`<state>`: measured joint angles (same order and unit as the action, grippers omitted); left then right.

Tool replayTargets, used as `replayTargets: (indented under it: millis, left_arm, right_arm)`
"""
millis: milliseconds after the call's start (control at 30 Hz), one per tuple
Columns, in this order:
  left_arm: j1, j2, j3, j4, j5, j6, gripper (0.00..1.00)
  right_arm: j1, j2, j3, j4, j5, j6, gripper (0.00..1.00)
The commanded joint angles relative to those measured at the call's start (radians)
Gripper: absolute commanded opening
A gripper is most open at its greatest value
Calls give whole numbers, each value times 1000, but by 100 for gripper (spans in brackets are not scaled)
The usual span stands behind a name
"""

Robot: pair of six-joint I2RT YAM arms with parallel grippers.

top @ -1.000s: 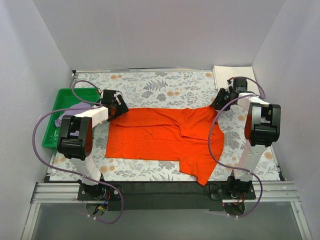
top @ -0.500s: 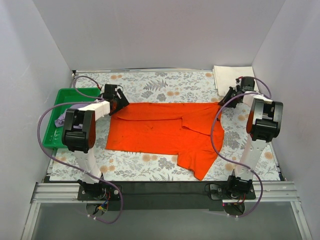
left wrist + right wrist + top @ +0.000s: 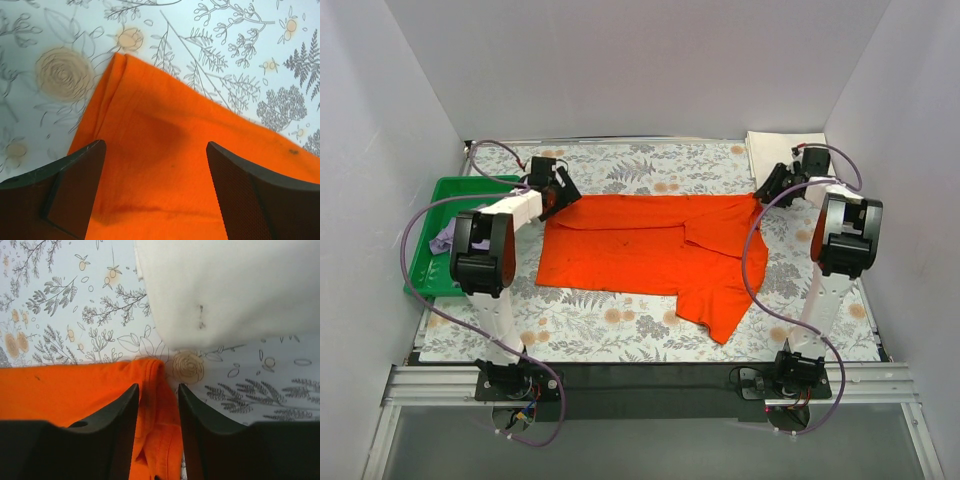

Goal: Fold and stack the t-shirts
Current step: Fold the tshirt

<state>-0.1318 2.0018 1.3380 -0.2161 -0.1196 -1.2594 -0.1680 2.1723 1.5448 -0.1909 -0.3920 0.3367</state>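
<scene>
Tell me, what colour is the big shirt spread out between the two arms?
Bright orange. The top external view shows the whole shirt best.

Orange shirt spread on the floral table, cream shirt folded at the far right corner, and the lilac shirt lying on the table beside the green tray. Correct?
Not quite: the lilac shirt lies inside the green tray, as the top view shows. The orange shirt and the cream shirt are as stated.

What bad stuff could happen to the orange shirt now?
The left gripper is wide open over its corner of the orange shirt, while the right gripper is partly open over the other corner. Pulling now might drag the shirt crooked. Its lower right part looks rumpled, so a fold could trap wrinkles. The right corner lies near the cream-white shirt and might nudge it.
</scene>
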Motion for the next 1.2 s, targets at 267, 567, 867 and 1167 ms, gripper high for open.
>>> replayTargets:
  millis: [267, 567, 867, 1167]
  left_arm:
    - [6, -408, -279, -94, -40, -223, 75]
    - [9, -385, -356, -28, -55, -457, 63]
    - [9, -295, -341, 61, -84, -563, 60]
    - [9, -219, -298, 95, -101, -549, 52]
  right_arm:
    - [91, -492, -411, -2, 125, -10, 43]
    - [163, -767, -693, -5, 90, -8, 52]
    - [167, -946, -805, -33, 38, -31, 53]
    - [167, -993, -824, -44, 44, -57, 53]
